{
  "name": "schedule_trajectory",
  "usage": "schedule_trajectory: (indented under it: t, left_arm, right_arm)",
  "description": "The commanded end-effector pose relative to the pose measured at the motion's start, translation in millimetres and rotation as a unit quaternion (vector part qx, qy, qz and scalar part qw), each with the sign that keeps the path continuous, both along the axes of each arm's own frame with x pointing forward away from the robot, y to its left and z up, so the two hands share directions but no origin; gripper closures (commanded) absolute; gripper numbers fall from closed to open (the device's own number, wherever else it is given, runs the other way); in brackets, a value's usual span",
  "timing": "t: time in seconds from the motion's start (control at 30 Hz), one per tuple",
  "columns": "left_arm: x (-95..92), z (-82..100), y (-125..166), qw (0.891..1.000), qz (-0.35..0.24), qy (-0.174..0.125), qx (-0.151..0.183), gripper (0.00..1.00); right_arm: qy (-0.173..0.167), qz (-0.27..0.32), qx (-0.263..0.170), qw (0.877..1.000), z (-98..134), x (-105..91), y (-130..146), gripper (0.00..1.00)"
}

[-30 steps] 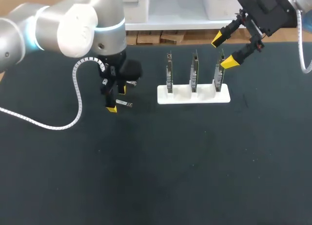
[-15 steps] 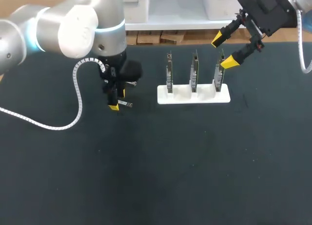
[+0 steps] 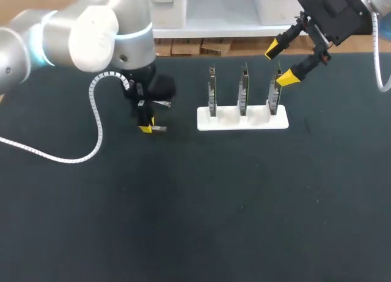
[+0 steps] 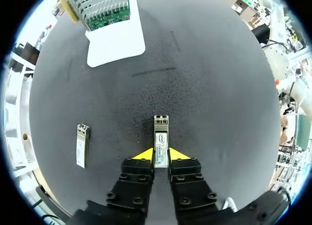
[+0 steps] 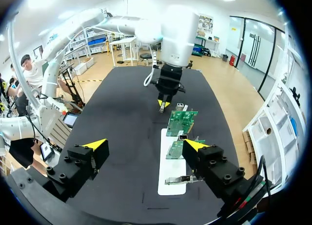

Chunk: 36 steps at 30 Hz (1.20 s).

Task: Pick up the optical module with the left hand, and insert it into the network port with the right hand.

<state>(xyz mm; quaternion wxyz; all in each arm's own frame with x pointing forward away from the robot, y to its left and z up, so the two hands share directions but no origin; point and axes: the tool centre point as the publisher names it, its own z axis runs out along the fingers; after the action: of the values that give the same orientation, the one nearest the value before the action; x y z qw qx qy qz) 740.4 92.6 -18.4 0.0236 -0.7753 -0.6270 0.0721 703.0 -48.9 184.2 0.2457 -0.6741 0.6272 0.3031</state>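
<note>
1. My left claw [image 4: 161,156] is down at the desk [image 3: 244,202], left of the white holder [image 3: 227,119]. Its fingers are nearly together, pressing the optical module [image 4: 161,137] from both sides.
2. The module lies flat on the desk. Its near end sits between my yellow tips and most of its body sticks out ahead, towards the holder. Judgement: gripping the rear end leaves the front free for a handover or for insertion.
3. A second module [image 4: 82,145] lies on the desk well apart from my left claw, roughly parallel to the gripped one and untouched.
4. The holder carries three green cards [image 3: 244,90] standing upright in slots, so their edges face up and outward for access. The network port itself is too small for me to pick out in the head view.
5. My right claw [image 3: 282,63] hangs above the far right end of the holder, near the rightmost card. Its fingers are spread wide and hold nothing. Judgement: it is parked there to take the module.
6. Step in hand: the grasp looks made and the lift is not yet done, so the task is at an early stage.
7. Risk: the grip is narrow and near the end, so the module could pivot on lifting.
</note>
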Motion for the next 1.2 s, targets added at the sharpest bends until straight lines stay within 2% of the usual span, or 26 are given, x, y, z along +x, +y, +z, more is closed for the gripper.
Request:
schedule_trajectory:
  t: [0.03, 0.1, 0.2, 0.37, 0.5, 0.63, 0.7, 0.77, 0.8, 0.9, 1.03, 1.1, 1.17, 1.2]
  left_arm:
    - [-0.6, 9.5, -1, 1.0, 0.008, -0.003, -0.013, 1.0]
    - [-0.5, 15.6, -2, 0.999, 0.02, -0.002, -0.027, 1.0]
    - [0.0, 22.8, -4, 0.997, 0.044, 0.006, -0.067, 1.0]
    - [-4.1, 40.7, -9, 0.983, 0.077, 0.02, -0.165, 1.0]
    - [-8.6, 61.2, -18, 0.962, 0.072, 0.022, -0.262, 1.0]
    - [-13.1, 81.0, -28, 0.947, 0.037, 0.01, -0.32, 1.0]
    - [-16.0, 91.8, -34, 0.931, 0.026, 0.013, -0.365, 1.0]
    - [-18.1, 101.9, -37, 0.918, 0.023, 0.008, -0.395, 1.0]
    - [-18.8, 107.0, -38, 0.907, 0.026, 0.011, -0.42, 1.0]
    - [-22.0, 122.3, -41, 0.89, 0.032, 0.007, -0.454, 1.0]
    - [-24.2, 138.7, -40, 0.867, 0.069, -0.001, -0.493, 1.0]
    - [-24.5, 144.9, -39, 0.86, 0.089, -0.006, -0.502, 1.0]
    - [-23.8, 148.0, -37, 0.859, 0.101, -0.01, -0.502, 1.0]
    - [-23.0, 148.5, -36, 0.862, 0.104, -0.011, -0.496, 1.0]
  right_arm:
    - [-0.001, 0.0, 0.0, 1.0, 0, -0.4, 0, 0.0]
    - [-0.001, 0.0, 0.0, 1.0, 0, -0.4, 0, 0.0]
    - [-0.001, 0.0, 0.0, 1.0, 0, -0.4, 0, 0.0]
    - [-0.001, 0.0, 0.0, 1.0, 0, -0.4, 0, 0.0]
    - [-0.001, 0.0, 0.0, 1.0, 0, -0.4, 0, 0.0]
    - [-0.001, 0.0, 0.0, 1.0, 0, -0.4, 0, 0.0]
    - [-0.001, 0.0, 0.0, 1.0, 0, -0.4, 0, 0.0]
    - [-0.001, 0.0, 0.0, 1.0, 0, -0.4, 0, 0.0]
    - [-0.001, 0.0, 0.0, 1.0, 0, -0.4, 0, 0.0]
    - [-0.001, 0.0, 0.0, 1.0, 0, -0.4, 0, 0.0]
    - [-0.001, 0.0, 0.0, 1.0, 0, -0.4, 0, 0.0]
    - [-0.001, 0.0, 0.0, 1.0, 0, -0.4, 0, 0.0]
    - [-0.001, 0.0, 0.0, 1.0, 0, -0.4, 0, 0.0]
    - [-0.001, 0.0, 0.0, 1.0, 0, -0.4, 0, 0.0]
